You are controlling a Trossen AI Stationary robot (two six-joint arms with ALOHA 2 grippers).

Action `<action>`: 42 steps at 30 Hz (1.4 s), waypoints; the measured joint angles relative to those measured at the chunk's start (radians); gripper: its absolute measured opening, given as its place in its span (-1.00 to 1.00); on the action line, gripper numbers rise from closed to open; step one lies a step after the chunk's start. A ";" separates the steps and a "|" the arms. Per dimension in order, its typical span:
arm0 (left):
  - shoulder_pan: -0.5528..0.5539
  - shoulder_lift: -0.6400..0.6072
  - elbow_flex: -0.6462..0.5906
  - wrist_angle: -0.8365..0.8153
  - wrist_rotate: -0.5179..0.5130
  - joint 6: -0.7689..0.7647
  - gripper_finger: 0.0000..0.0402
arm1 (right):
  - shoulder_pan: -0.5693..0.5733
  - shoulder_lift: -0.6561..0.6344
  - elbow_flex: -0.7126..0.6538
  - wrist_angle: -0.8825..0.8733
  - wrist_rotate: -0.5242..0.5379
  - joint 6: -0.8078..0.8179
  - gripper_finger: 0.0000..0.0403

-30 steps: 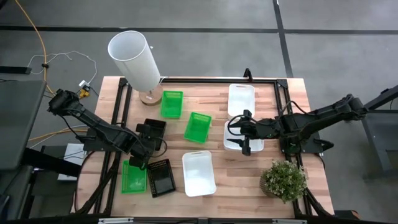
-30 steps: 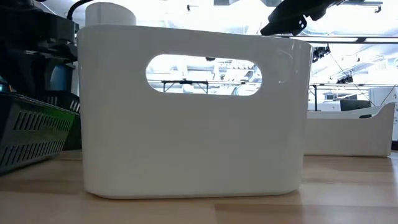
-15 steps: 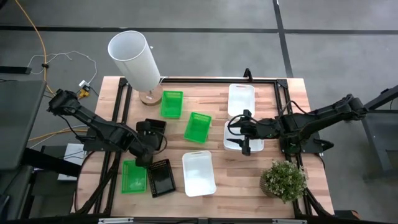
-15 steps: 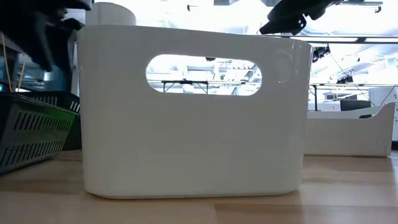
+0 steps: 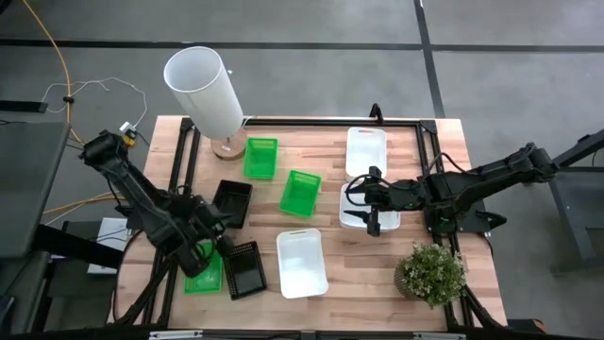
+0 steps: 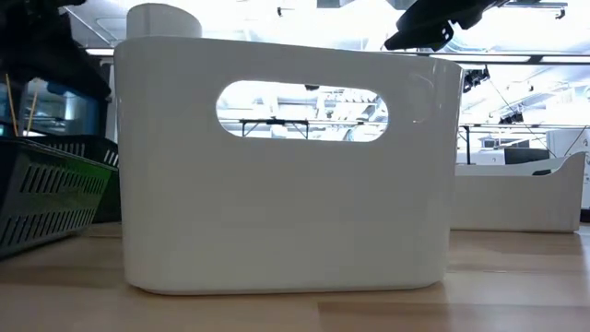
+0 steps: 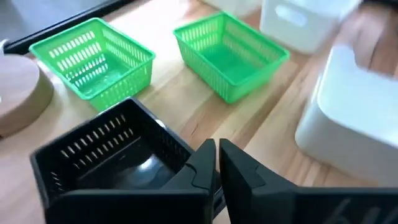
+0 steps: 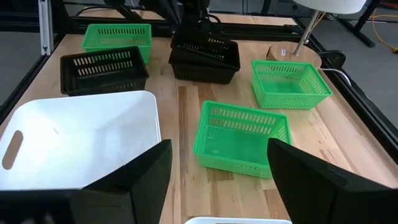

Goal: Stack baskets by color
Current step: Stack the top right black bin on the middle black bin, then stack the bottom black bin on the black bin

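- The tall white cylinder on a round wooden base point(image 5: 203, 90) stands at the table's far left corner and serves as landmark.
- 2 bright green slotted plastic baskets sit closest to it: one green basket point(image 5: 260, 158) just beside its base, a second green basket point(image 5: 300, 192) a little farther toward the table's middle.
- A third green basket point(image 5: 200, 272) lies at the near edge, well apart from the cylinder, partly under the left arm.
- A black slotted basket point(image 5: 232, 200) sits between the cylinder and that third green one; another black basket point(image 5: 245, 269) rests just beside the third green one.
- 3 white smooth plastic baskets lie farther off: a near white basket point(image 5: 301, 263), a middle white basket point(image 5: 357, 210), and a far white basket point(image 5: 365, 150).
- The left gripper point(image 5: 209, 247) hovers between the 2 black baskets, fingers pressed together, holding nothing.
- The right gripper point(image 5: 362, 200) hangs over the middle white basket, fingers spread wide apart, empty.
- A small green potted plant point(image 5: 430, 273) stands at the corner opposite the cylinder.
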 joint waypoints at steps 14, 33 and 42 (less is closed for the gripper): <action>-0.008 0.311 0.006 -0.061 -0.023 -0.346 -1.00 | 0.000 0.000 0.000 0.000 0.000 0.002 0.25; 0.021 0.313 0.105 -0.275 -0.047 -0.310 -1.00 | 0.000 0.000 0.000 0.035 0.000 -0.027 0.25; 0.058 0.051 0.248 0.022 0.161 0.788 -1.00 | 0.000 0.000 0.000 0.061 -0.010 -0.045 0.25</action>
